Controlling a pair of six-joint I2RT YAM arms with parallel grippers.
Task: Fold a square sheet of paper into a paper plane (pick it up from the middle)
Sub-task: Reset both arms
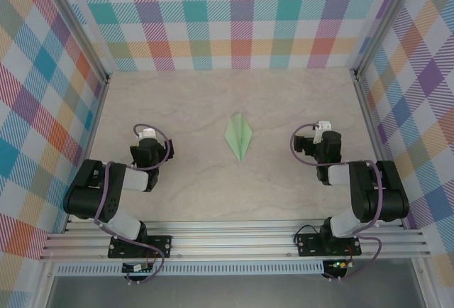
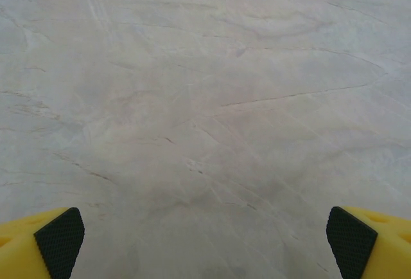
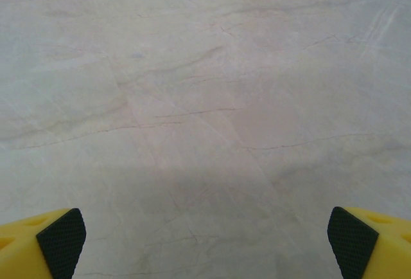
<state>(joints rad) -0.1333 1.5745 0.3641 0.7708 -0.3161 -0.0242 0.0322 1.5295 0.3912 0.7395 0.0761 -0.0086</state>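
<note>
The pale green paper plane [image 1: 239, 136] lies flat on the marble table [image 1: 213, 194] near its middle, a narrow kite-like dart with a centre crease and its sharp tip toward the near edge. My left gripper [image 1: 145, 134] is in motion well to its left, folded back near its base. My right gripper [image 1: 323, 127] rests well to the plane's right. In the left wrist view the yellow fingers with black pads [image 2: 59, 242] stand far apart over bare table. In the right wrist view the pads [image 3: 350, 240] are equally wide apart with nothing between them.
Plaid walls [image 1: 234, 17] enclose the table at the back and on both sides. An aluminium rail [image 1: 234, 240] carrying both arm bases runs along the near edge. Bare marble surface lies all around the plane.
</note>
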